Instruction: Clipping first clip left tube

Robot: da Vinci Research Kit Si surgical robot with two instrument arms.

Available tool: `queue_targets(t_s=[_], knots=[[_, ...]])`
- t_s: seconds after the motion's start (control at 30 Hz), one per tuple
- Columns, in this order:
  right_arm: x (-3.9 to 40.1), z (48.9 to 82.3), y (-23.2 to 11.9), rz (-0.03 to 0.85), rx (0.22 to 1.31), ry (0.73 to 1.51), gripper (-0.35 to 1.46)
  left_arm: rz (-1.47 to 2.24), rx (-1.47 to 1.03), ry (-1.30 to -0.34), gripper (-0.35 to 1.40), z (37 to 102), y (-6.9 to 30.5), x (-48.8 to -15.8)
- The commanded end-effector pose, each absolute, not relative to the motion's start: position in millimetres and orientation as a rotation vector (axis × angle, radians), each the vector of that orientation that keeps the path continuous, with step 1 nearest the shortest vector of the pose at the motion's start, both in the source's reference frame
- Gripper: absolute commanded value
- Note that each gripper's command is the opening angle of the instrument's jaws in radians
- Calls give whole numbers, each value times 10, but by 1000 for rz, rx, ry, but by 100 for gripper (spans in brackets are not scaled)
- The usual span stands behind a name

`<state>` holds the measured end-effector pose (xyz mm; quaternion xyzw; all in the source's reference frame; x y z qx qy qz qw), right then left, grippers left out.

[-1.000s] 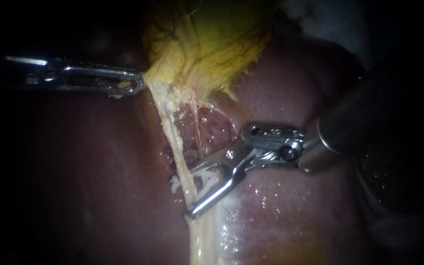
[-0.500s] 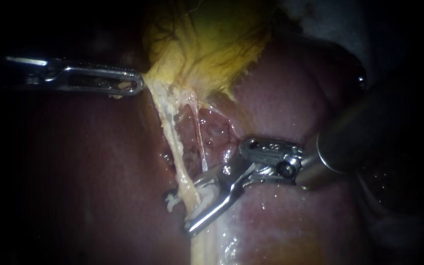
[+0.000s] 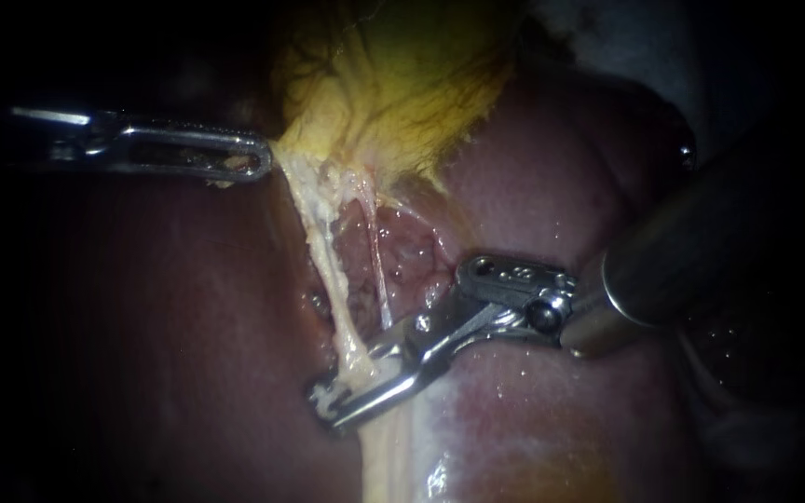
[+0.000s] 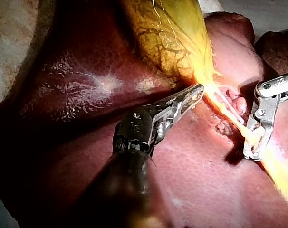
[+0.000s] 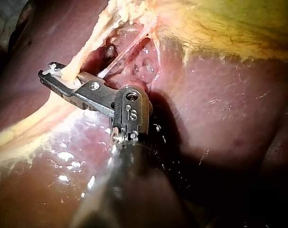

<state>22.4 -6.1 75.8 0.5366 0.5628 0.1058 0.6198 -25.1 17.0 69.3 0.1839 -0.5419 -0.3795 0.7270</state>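
— Tube (image 3: 330,279), left one: stretched from gallbladder (image 3: 402,84) down over liver (image 3: 533,186), with jaws of right tool (image 3: 328,410) squeezed across its lower part, clip (image 3: 321,401) between them.
— So the clip is being crimped. Next?
— Press fully, I'd say, then open and back out straight. Right tool slants in, wrist bent. Left tool (image 3: 263,160), level, clamps gallbladder's neck.

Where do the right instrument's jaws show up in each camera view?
Endoscope view: right instrument, jaws low centre, shut on the left tube.
Left wrist view: beyond the left instrument tip, across that tube.
Right wrist view: ahead of its own shaft, on the tube.
Shared landmark: the yellow gallbladder.
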Motion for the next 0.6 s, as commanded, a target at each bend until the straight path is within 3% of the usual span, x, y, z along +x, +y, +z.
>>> queue_targets(t_s=[0.03,0.13,0.6], knots=[[224,757,-61,253,1225,1298,-35,-836,406,-1195,-35,693,170,-251],[226,756,-59,312,1221,1285,-35,-836,406,-1195,-35,693,170,-251],[225,758,-57,327,1224,1265,-35,-836,406,-1195,-35,693,170,-250]])
